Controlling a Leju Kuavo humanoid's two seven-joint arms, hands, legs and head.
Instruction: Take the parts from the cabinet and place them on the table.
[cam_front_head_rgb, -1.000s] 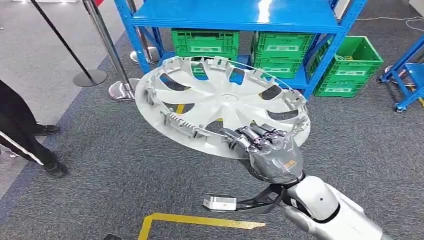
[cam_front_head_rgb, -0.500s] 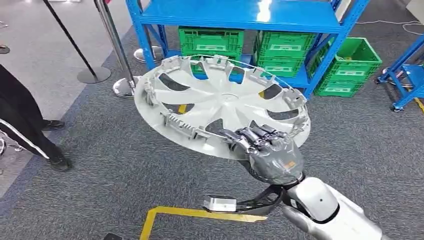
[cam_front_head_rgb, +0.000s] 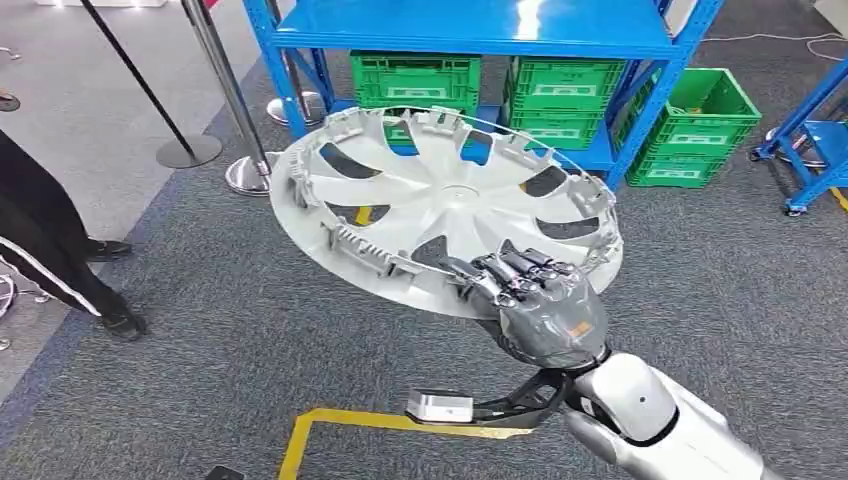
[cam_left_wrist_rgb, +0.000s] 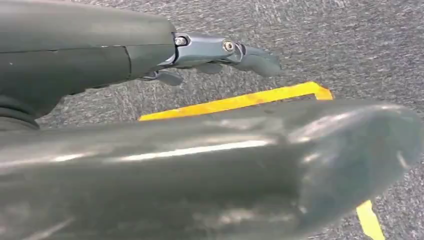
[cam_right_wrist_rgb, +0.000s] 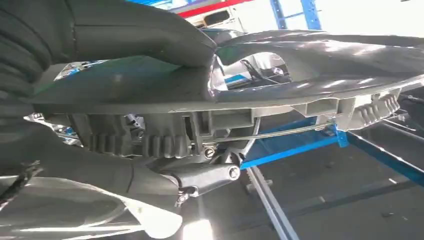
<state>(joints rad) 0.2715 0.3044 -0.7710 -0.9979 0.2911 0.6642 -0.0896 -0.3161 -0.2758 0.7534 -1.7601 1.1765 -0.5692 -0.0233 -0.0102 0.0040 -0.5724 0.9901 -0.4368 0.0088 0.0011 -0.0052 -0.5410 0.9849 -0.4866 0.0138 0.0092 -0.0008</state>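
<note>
Aloft over grey carpet, a silver wheel cover (cam_front_head_rgb: 445, 205) is riding tilted in the robot's right hand (cam_front_head_rgb: 540, 305), its ribbed inner side facing up and its clips ringing the rim. That hand is gripping the near edge of the cover, dark fingers (cam_front_head_rgb: 510, 272) curling together over the rim; in the right wrist view the thick thumb (cam_right_wrist_rgb: 135, 35) is pressing on one face of the cover (cam_right_wrist_rgb: 320, 55) while a finger (cam_right_wrist_rgb: 200, 176) is hooking against the other. Just beyond the cover, a blue steel rack (cam_front_head_rgb: 470, 30) is standing with green crates (cam_front_head_rgb: 415, 80) on its low shelf and another green crate (cam_front_head_rgb: 700, 125) on the floor beside it. Off to the left, a person's dark trouser leg and shoe (cam_front_head_rgb: 60, 270) are showing near chrome barrier posts (cam_front_head_rgb: 225, 90). Yellow floor tape (cam_front_head_rgb: 390, 425) is running below the arm. In the left wrist view, the left hand (cam_left_wrist_rgb: 210, 52) is hanging above the carpet and tape (cam_left_wrist_rgb: 235, 101), its fingers reaching out loosely with nothing between them.
</note>
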